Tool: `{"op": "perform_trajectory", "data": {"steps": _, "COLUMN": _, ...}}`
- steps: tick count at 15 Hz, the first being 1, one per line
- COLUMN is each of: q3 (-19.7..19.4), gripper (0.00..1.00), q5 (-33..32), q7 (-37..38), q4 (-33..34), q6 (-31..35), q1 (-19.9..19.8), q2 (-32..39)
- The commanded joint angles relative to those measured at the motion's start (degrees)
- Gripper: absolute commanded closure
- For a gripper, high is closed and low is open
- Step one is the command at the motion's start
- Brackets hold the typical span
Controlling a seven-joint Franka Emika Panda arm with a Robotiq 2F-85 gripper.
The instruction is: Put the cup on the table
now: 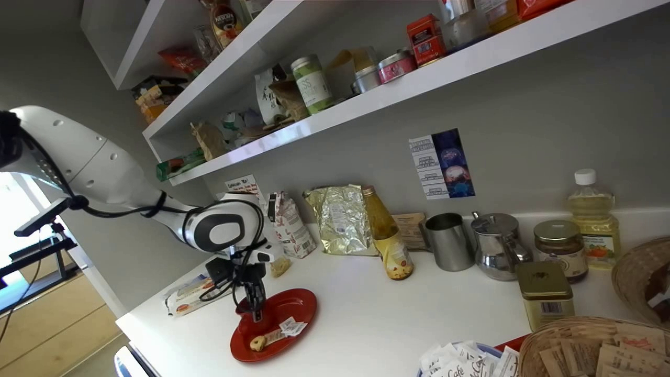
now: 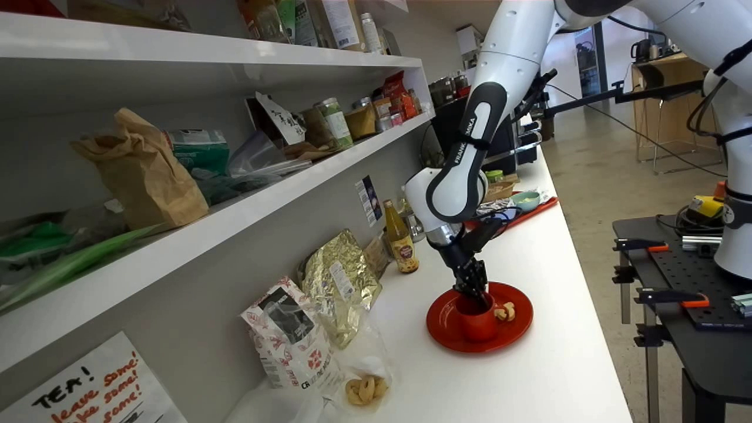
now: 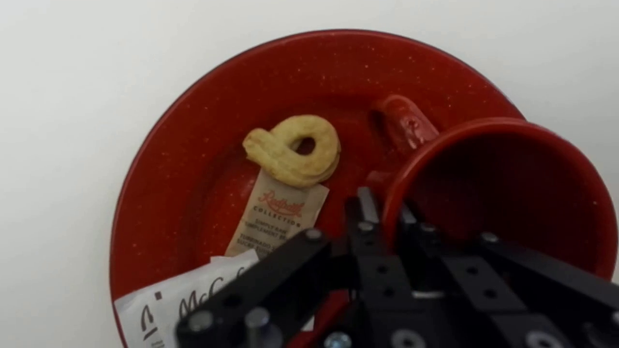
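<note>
The cup (image 2: 477, 325) is a red mug that stands upright on a red plate (image 2: 440, 326). In the wrist view the mug (image 3: 508, 188) is at the right, with its handle toward the plate's middle. My gripper (image 3: 387, 210) points down over the mug's near wall, one finger inside and one outside. The fingers are close together and appear shut on the rim. In an exterior view the gripper (image 1: 256, 314) hides part of the mug. The mug touches the plate. The white table (image 1: 361, 314) lies under the plate and extends around it.
A ring-shaped pastry (image 3: 316, 159), a brown sugar packet (image 3: 275, 212) and white packets (image 3: 193, 295) lie on the plate. A bottle (image 1: 390, 241), metal pitcher (image 1: 449, 243) and teapot (image 1: 497, 251) stand along the wall. A wall shelf (image 1: 366, 99) runs above. Bags (image 2: 294, 335) stand beside the wall.
</note>
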Motion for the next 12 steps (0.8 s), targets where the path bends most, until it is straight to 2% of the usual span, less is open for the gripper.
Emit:
{"op": "perform_trajectory", "data": {"steps": 1, "q3": 1.8, "gripper": 0.98, "q5": 4.2, "q7": -3.2, "q4": -1.7, "q6": 0.3, "q1": -1.6, "q2": -3.9}}
{"op": "perform_trajectory", "data": {"steps": 6, "q3": 2.5, "gripper": 0.98, "q5": 8.2, "q7": -6.1, "q4": -4.2, "q6": 0.7, "q1": -2.4, "q2": -10.2}}
{"op": "perform_trajectory", "data": {"steps": 12, "q3": 0.3, "gripper": 0.98, "q5": 7.0, "q7": -5.5, "q4": -9.8, "q6": 1.7, "q1": -2.9, "q2": -21.2}}
